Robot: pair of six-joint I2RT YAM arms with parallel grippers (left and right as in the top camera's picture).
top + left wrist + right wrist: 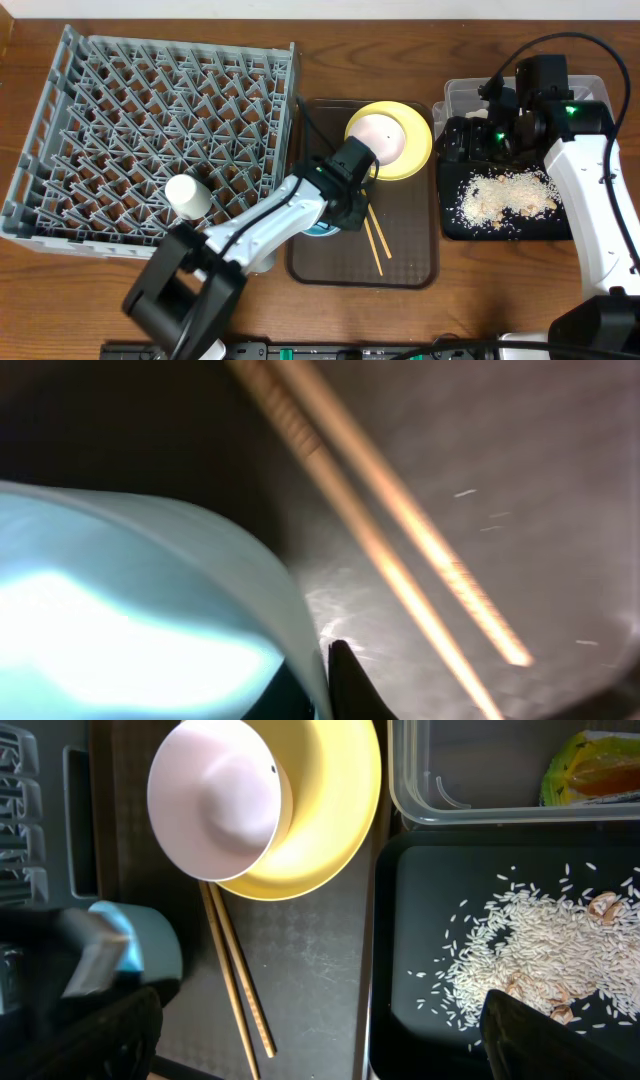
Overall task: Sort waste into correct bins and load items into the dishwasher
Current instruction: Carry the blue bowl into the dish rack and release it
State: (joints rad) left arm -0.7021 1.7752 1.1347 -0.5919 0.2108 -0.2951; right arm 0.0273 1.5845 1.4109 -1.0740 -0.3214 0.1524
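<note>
Pale-blue bowl (130, 620) at the left gripper (332, 212) jaws
One dark finger (345, 685) touches the bowl's outer wall, chopsticks (400, 530) just beyond; the jaws grip the wall. Right gripper (320, 1020) jaws stand wide, rice crumbs (530, 950) just ahead of them.
</note>
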